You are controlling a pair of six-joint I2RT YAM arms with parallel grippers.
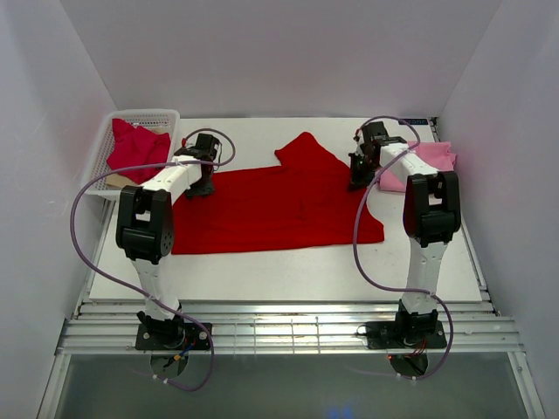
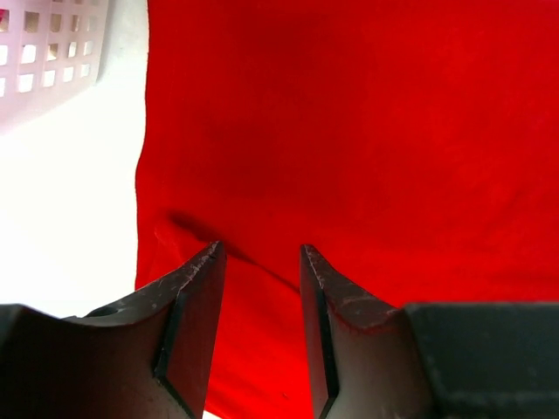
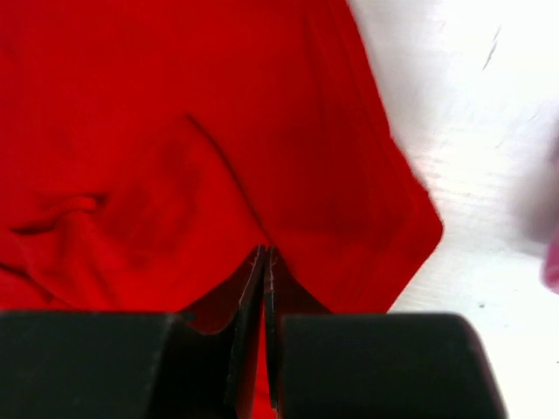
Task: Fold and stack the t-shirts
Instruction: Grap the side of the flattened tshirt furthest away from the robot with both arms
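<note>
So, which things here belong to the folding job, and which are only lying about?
For the job:
bright red t-shirt, spread flat
crimson t-shirt, far left
pink t-shirt, far right

Only lying about:
white mesh basket, holding the crimson one

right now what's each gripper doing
left gripper: open above the red shirt, holding nothing
right gripper: closed, pinching a fold of the red shirt
</note>
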